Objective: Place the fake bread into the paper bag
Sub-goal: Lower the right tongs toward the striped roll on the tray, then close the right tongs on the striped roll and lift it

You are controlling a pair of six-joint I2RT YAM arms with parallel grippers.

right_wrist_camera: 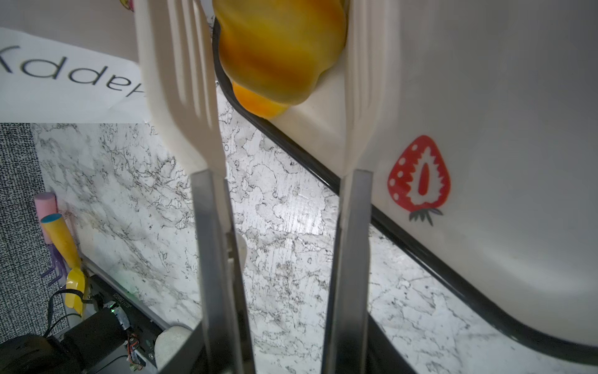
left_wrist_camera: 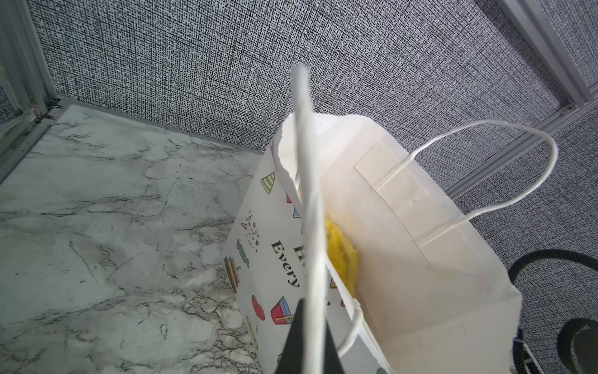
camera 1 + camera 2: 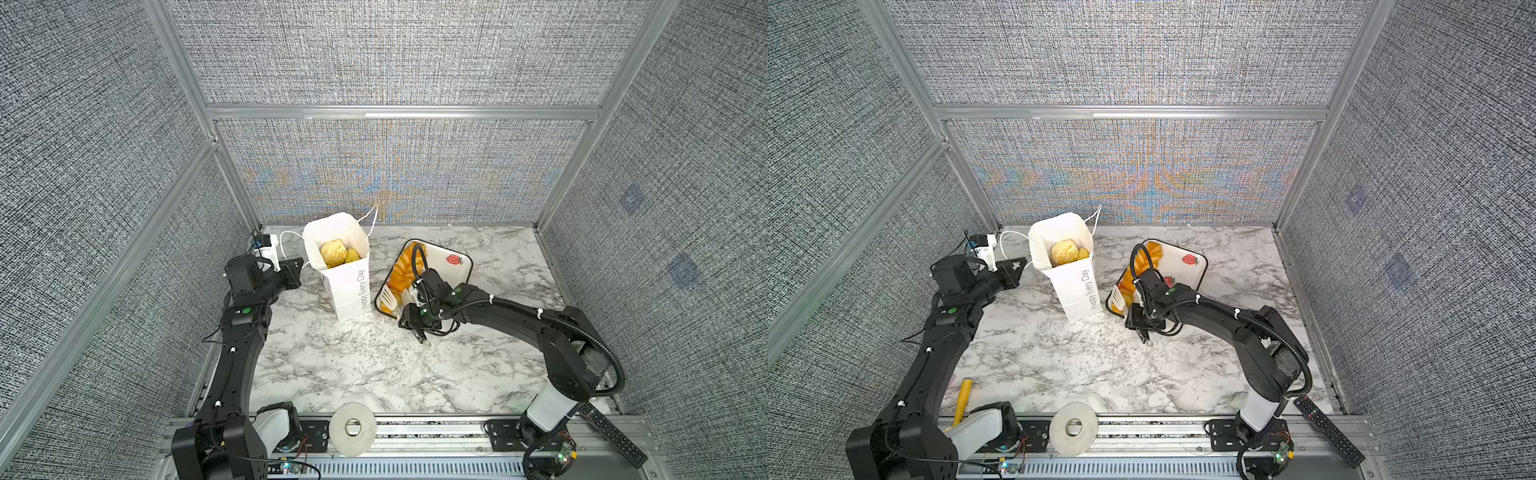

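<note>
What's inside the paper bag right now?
Inside the paper bag, both top views show a pale bumpy bun with a darker golden piece beside it. Anything beneath them is hidden by those two and the bag's walls.

both top views: high, front, looking down | wrists: close-up | all share: paper bag (image 3: 347,291)

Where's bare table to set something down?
Bare marble front centre, bordered by paper bag, tray and tape roll; also right of the tray to the wall. Crowded: the bag-to-tray gap, where the tongs work, and around the left gripper.
</note>
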